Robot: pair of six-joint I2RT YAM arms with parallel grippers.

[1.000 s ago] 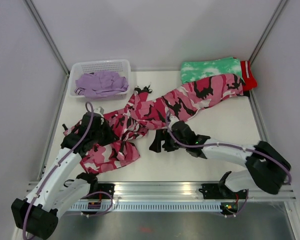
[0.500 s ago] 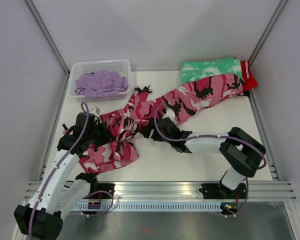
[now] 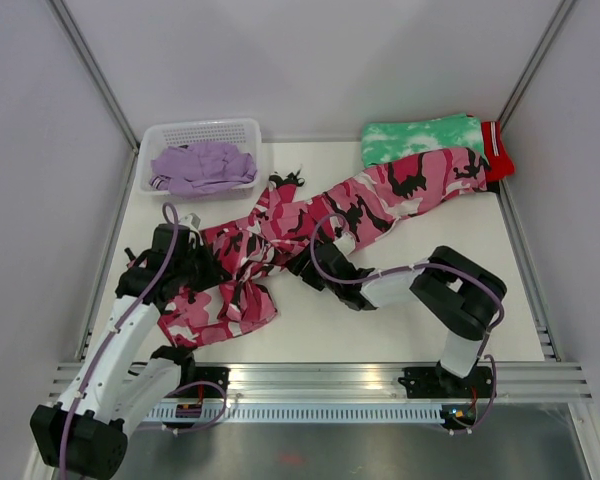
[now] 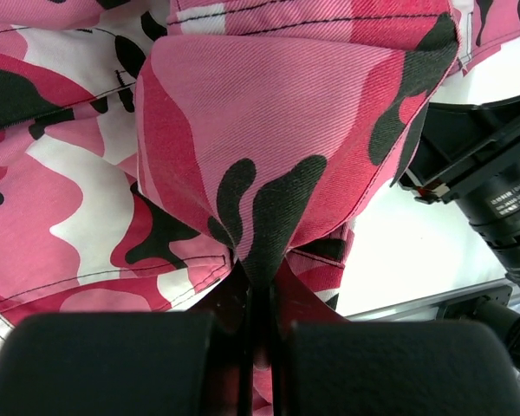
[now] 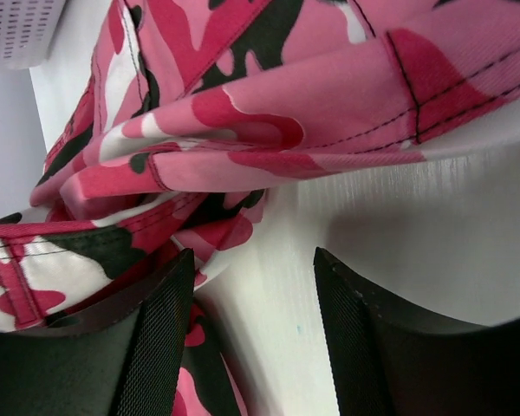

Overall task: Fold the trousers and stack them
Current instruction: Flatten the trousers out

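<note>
Left hand (image 4: 256, 299): fingers closed tight, pinching a raised fold of the camouflage trousers (image 3: 360, 205). Right hand (image 5: 251, 264): fingers parted, nothing clamped. Bare table (image 5: 390, 217) shows between them, with camouflage cloth just ahead and lying against one finger. One trouser leg runs far beyond the right hand. Lilac trousers (image 3: 202, 165) lie bunched in a basket (image 3: 200, 127), well beyond the left hand.

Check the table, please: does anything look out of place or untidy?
Yes. The pink, white and black camouflage fabric trousers lie unfolded and bunched diagonally across the white table, and one leg end overlaps the folded green-and-white tie-dye garment.
</note>
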